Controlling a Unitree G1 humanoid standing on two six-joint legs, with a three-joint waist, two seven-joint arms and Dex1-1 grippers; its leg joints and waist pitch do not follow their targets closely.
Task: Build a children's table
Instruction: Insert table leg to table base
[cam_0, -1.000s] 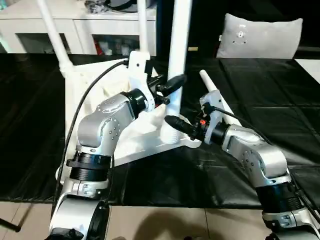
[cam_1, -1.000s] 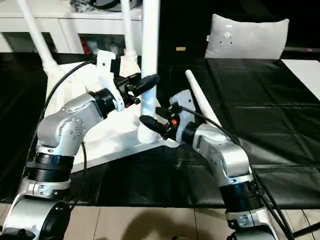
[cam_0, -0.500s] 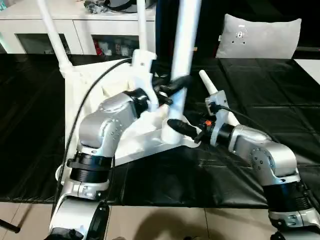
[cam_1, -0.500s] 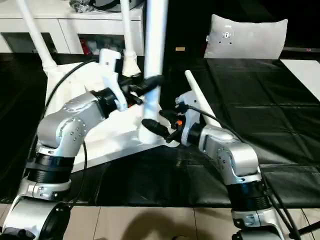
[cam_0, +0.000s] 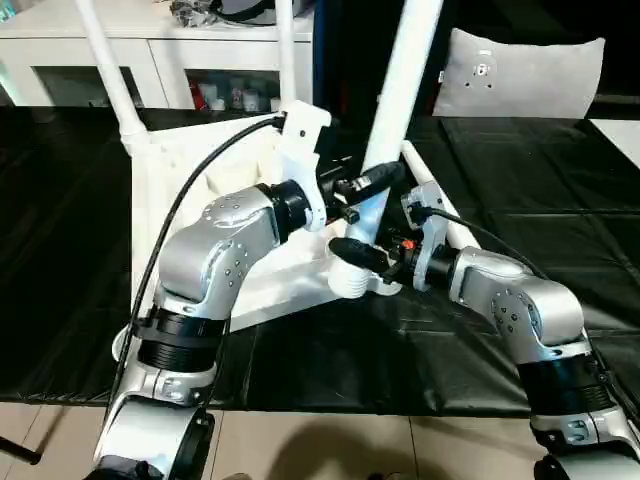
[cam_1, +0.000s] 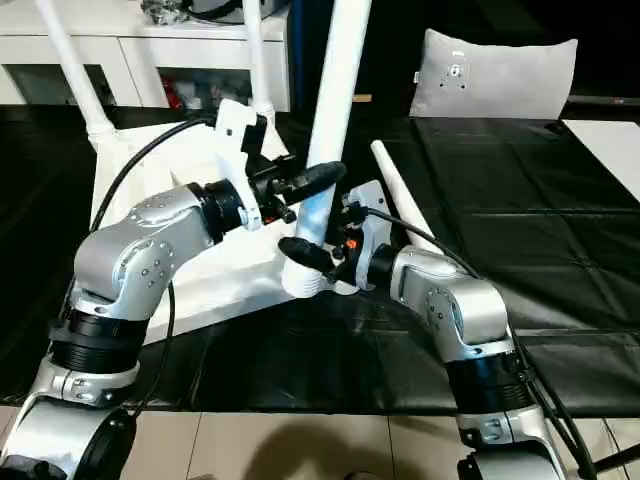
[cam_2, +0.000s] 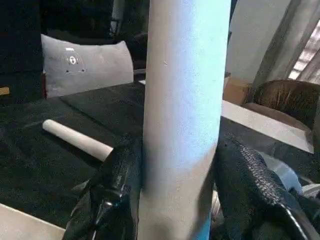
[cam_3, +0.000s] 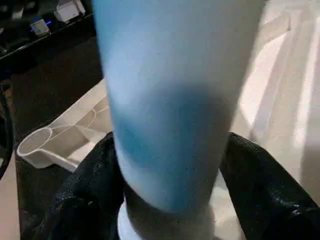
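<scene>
The white table top (cam_0: 180, 200) lies upside down on the black mat. A long leg (cam_0: 395, 110) stands tilted at its near corner. The left gripper (cam_0: 362, 186) squeezes it higher up, the right gripper (cam_0: 350, 250) hugs its base, probably to seat it.

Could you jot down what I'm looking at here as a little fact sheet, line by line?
Work: putting a white plastic children's table together
Tabletop: lies upside down on a black mat
Legs already fitted: two at the far corners
Leg in hand: tilted, its base at the near corner
Left gripper: closed around that leg, higher up
Right gripper: fingers either side of the leg's base
Loose leg: lying on the mat
Behind: grey cushion, white cabinet
</scene>
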